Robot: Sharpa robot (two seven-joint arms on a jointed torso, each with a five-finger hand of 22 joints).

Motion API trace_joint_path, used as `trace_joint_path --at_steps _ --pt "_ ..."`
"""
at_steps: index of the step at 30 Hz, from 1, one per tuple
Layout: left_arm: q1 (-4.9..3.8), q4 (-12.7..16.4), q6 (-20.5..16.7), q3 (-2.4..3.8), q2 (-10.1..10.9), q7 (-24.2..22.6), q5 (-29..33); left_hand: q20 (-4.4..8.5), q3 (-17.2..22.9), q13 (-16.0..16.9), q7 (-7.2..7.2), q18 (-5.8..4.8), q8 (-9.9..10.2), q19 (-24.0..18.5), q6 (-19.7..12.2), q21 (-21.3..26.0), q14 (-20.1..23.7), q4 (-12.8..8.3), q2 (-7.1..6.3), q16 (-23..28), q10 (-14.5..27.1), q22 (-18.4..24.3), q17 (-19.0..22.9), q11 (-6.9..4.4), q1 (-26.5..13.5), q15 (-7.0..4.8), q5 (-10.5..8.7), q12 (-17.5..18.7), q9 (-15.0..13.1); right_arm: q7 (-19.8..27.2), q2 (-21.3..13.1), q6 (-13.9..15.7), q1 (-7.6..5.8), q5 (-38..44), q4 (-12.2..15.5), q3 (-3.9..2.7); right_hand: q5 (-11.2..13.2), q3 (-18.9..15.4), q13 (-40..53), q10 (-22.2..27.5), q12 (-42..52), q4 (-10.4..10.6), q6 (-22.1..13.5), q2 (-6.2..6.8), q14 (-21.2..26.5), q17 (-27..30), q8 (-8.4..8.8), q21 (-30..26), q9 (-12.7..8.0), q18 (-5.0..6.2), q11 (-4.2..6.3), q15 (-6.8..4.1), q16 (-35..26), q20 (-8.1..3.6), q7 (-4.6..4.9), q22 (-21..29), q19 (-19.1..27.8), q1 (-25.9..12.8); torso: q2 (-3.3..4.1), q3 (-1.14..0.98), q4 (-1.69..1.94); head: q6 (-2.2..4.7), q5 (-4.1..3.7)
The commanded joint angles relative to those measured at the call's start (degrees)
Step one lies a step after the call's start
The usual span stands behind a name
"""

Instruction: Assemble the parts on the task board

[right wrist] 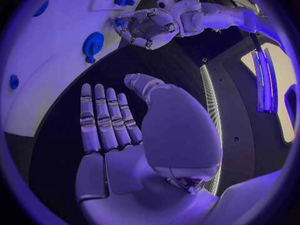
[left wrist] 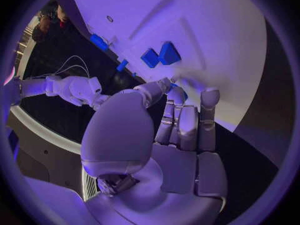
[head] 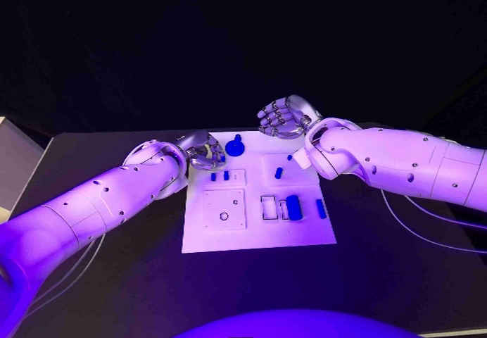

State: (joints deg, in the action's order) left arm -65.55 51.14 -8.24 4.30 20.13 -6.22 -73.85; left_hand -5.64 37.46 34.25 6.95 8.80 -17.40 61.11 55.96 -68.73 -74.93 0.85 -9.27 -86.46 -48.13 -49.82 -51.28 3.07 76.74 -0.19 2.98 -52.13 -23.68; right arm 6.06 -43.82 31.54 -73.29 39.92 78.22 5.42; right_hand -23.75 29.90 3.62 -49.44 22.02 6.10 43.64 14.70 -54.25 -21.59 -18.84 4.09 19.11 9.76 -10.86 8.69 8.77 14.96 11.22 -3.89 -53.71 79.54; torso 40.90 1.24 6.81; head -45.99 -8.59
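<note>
Two white arms are reaching in over the black worktop [head: 112, 282], one from each side, toward the white task board [head: 259, 236] lying in the middle of it. The left arm [head: 91, 204] is stretching in from eight o'clock, and the left hand [head: 206, 150] is resting at the board's ten o'clock corner with its fingers [left wrist: 187, 127] curled in, their tips holding a small blue piece just beside two small blue blocks [left wrist: 160, 55]. The right arm [head: 406, 162] is coming in from three o'clock, and the right hand [head: 285, 117] is hovering just past the board's twelve o'clock edge, fingers [right wrist: 103, 117] straight, pressed together and gripping nothing.

On the board, a round blue knob [head: 236, 147] is sitting at the far edge between the two hands. A dark blue bar [head: 292, 207] is standing near the board's centre toward three o'clock, with a slimmer blue strip [head: 321, 208] just beside it. Two small blue pegs [head: 219, 176] are standing side by side nearer the left hand.
</note>
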Motion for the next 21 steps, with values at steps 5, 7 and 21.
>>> trace_joint_path --at_steps 5,7,21 --pt "0.09 -0.39 2.02 0.0 -0.25 0.03 0.05 -0.12 -0.03 0.07 0.26 -0.14 -0.15 -0.28 0.21 -0.08 0.24 -0.2 0.2 -0.06 0.35 0.09 -0.06 0.02 0.02 -0.05 0.1 -0.36 -0.05 0.67 0.02 -0.49 0.01 0.1 -0.02 -0.05 -0.32 0.03 0.02 -0.24 -0.2 0.22 0.33 -0.1 -0.21 0.06 0.27 -0.18 -0.09 0.78 -0.06 0.1 -0.26 0.2 2.75 0.05 0.16 -0.59 -0.01 0.01 0.01 -0.17 -0.12" --pt "0.09 -0.46 2.06 -0.01 -0.25 0.08 -0.04 -0.12 -0.03 0.07 0.26 -0.14 -0.15 -0.28 0.21 -0.08 0.24 -0.2 0.2 -0.06 0.35 0.09 -0.06 0.02 0.02 -0.05 0.1 -0.36 -0.05 0.67 0.01 -0.5 0.01 0.1 0.0 -0.05 -0.32 0.03 0.02 -0.24 -0.2 0.22 0.33 -0.1 -0.21 0.06 0.27 -0.18 -0.09 0.78 -0.06 0.1 -0.26 0.2 2.75 0.05 0.16 -0.59 -0.04 -0.01 0.02 -0.17 -0.14" --pt "0.14 -0.68 2.23 -0.02 -0.15 0.4 -0.4 -0.13 0.03 0.11 0.23 -0.16 -0.18 -0.22 0.24 -0.15 0.26 -0.28 0.25 -0.08 0.44 -0.05 -0.06 -0.01 0.09 -0.05 0.12 -0.34 -0.07 0.72 -0.25 -0.43 0.01 0.11 0.06 -0.05 -0.32 0.03 0.02 -0.24 -0.2 0.22 0.33 -0.1 -0.21 0.06 0.27 -0.18 -0.09 0.78 -0.06 0.1 -0.26 0.2 2.75 0.05 0.16 -0.59 -0.02 0.0 0.0 -0.23 -0.18"
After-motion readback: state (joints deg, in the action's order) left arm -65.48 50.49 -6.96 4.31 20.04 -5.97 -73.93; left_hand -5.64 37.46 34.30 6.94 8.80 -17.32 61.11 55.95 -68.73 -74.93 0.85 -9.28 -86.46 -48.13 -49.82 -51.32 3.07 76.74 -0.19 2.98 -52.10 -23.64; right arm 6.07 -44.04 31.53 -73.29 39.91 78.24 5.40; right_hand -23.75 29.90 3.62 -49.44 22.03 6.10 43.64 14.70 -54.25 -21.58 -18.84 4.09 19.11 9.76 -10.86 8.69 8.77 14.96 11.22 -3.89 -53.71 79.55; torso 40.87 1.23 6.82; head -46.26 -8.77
